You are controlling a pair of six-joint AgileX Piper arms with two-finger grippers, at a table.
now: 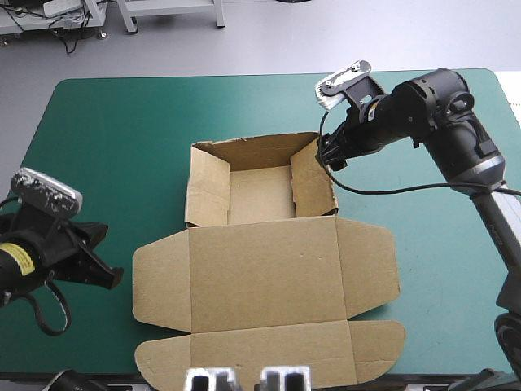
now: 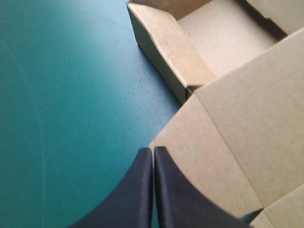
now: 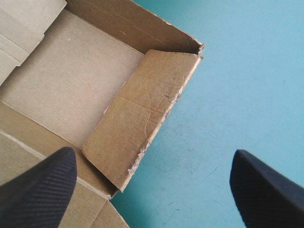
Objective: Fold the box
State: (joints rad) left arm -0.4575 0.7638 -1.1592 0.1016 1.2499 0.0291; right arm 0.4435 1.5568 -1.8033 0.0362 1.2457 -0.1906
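Observation:
The brown box [image 1: 260, 269] lies mid-table as an open tray with raised walls, its lid flat toward the near edge. My right gripper [image 1: 326, 153] hovers open over the tray's right wall [image 3: 142, 123], one finger [image 3: 38, 185] above the lid's edge by the tray, the other [image 3: 266, 185] over the teal-green cover outside. That wall leans inward. My left gripper [image 1: 110, 273] is shut and empty near the table's left front, its tip [image 2: 153, 152] just short of the lid's left flap [image 2: 190, 156]. The tray's left wall [image 2: 168, 47] stands ahead of it.
Bare teal-green cover [image 1: 122, 138] surrounds the box at the left, back and right. The lid's front flap [image 1: 269, 354] reaches close to the table's near edge.

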